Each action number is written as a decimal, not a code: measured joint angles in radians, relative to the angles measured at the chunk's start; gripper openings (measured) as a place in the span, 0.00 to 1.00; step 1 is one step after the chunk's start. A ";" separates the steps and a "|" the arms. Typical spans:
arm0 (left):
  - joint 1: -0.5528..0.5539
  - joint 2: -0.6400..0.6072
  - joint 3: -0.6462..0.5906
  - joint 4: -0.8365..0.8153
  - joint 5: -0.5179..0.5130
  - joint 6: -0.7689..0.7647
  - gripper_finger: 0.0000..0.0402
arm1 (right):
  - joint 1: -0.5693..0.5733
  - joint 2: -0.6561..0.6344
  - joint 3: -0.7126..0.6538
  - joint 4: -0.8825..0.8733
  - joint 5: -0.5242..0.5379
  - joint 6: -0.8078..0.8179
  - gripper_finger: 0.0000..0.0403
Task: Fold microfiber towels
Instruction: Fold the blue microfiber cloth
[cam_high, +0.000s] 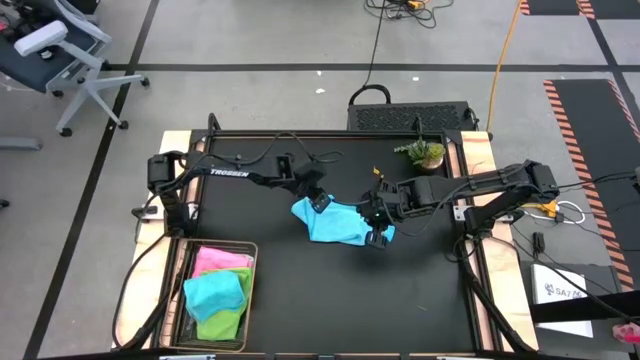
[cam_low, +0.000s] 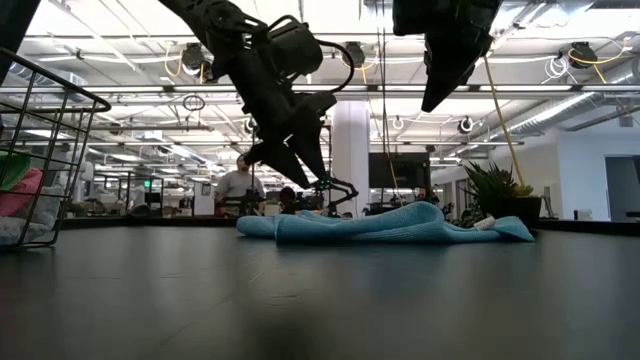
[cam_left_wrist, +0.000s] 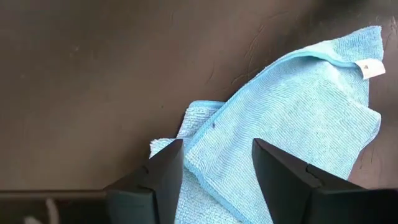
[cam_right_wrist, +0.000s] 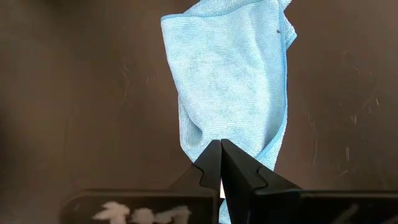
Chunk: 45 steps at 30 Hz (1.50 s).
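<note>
Black tabletop (cam_high: 260, 290) carries the light blue towel (cam_high: 338, 222) rumpled mid-table, soft and limp, best pinched at a corner, its edge beneath the left gripper's (cam_left_wrist: 214, 171) parted fingers, opposite end below the closed, empty right gripper (cam_right_wrist: 221, 163)

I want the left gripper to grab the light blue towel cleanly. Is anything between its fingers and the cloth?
Nothing visible. The left gripper hangs open directly over the light blue towel, with only air between them. The right gripper, shut, sits at the towel's opposite edge.
</note>
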 joint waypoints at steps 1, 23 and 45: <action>0.000 0.000 0.000 -0.001 0.000 -0.008 0.50 | 0.000 0.000 0.000 0.000 0.000 0.000 0.00; -0.055 0.102 -0.002 0.001 0.008 -0.196 0.54 | 0.000 0.000 0.001 -0.004 0.001 -0.005 0.00; -0.053 0.087 -0.001 0.026 -0.019 -0.129 0.09 | 0.000 0.000 0.001 -0.008 0.004 -0.009 0.00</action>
